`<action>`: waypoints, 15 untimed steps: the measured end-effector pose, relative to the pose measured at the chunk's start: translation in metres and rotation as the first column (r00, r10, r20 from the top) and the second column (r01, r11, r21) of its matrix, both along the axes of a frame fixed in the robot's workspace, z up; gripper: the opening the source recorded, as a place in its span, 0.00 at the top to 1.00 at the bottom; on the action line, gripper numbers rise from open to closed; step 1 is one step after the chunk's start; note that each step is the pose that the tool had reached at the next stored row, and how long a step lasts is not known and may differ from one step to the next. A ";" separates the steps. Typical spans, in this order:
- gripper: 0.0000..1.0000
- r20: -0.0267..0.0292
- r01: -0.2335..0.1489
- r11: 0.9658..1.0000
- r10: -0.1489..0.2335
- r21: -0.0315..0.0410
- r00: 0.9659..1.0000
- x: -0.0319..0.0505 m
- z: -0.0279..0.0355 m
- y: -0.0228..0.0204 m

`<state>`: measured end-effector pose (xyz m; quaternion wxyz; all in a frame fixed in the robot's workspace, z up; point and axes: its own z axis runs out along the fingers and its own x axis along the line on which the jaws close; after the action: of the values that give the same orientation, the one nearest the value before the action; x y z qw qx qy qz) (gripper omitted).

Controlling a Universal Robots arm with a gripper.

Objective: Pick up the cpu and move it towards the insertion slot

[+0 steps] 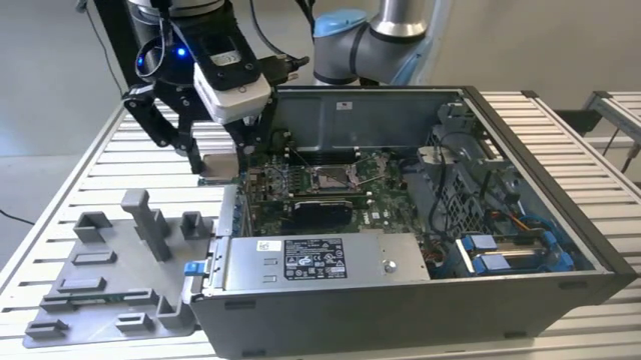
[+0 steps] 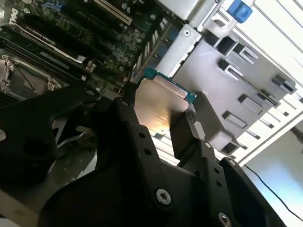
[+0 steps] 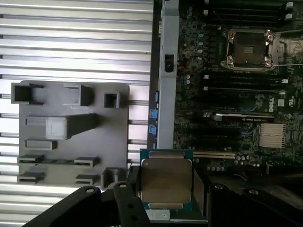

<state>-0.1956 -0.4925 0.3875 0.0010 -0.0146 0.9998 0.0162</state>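
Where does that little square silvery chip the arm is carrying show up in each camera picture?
Exterior view: small flat silvery cpu in the gripper, beside the case's edge.
First wrist view: cpu between black fingers.
Second wrist view: cpu gripped.
Shared landmark: grey plastic fixture.

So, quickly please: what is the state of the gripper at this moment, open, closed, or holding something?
Gripper: shut on the cpu, held in the air beside the computer case, not yet over the insertion slot.

Slatted metal table (image 1: pixel 90 172) carries grey plastic fixture (image 1: pixel 110 289) beside open pc case (image 1: pixel 421 300); both rest directly on slats.
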 end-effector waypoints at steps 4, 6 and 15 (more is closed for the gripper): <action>1.00 0.000 0.000 1.000 0.000 0.000 1.000 0.0179 0.0000 0.0000; 1.00 -0.001 0.000 1.000 0.000 0.000 1.000 0.0271 0.0000 0.0000; 1.00 -0.001 0.000 1.000 0.000 0.000 1.000 0.0680 0.0000 0.0000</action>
<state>-0.1276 -0.4925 0.3875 0.0003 -0.0146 0.9998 0.0162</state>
